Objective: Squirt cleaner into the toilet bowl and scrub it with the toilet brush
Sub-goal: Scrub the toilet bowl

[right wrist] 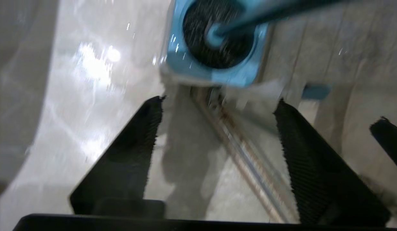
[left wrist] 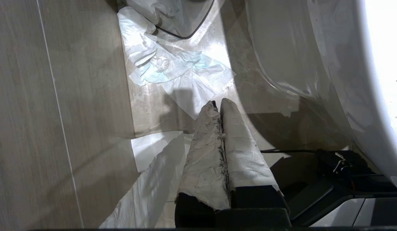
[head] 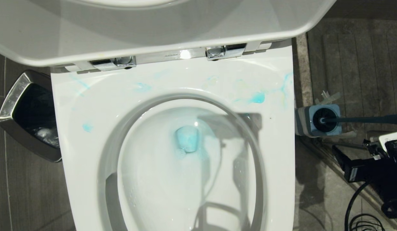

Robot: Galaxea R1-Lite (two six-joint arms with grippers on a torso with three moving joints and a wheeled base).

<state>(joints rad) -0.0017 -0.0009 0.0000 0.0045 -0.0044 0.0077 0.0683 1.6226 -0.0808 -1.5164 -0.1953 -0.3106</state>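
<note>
The white toilet bowl (head: 89, 160) fills the head view, its lid raised. Pale blue cleaner (head: 258, 97) smears the rim, and the water (head: 187, 138) at the bottom is tinted blue. To the right of the bowl, the toilet brush (head: 362, 119) stands on the floor with its dark head in the square blue-grey holder (head: 317, 122). My right gripper (right wrist: 217, 101) is open, empty and low over the floor, a short way from the holder (right wrist: 214, 77) and the brush (right wrist: 217, 35). My left gripper (left wrist: 217, 104) is shut on nothing, parked beside the bowl's outer wall (left wrist: 314, 64).
A chrome-rimmed dark bin (head: 28, 112) stands on the floor left of the bowl. Crumpled white paper (left wrist: 172, 70) lies on the tiles near my left gripper. A black cable (head: 356, 205) coils under my right arm (head: 375, 170). A metal floor strip (right wrist: 246, 150) runs under the right fingers.
</note>
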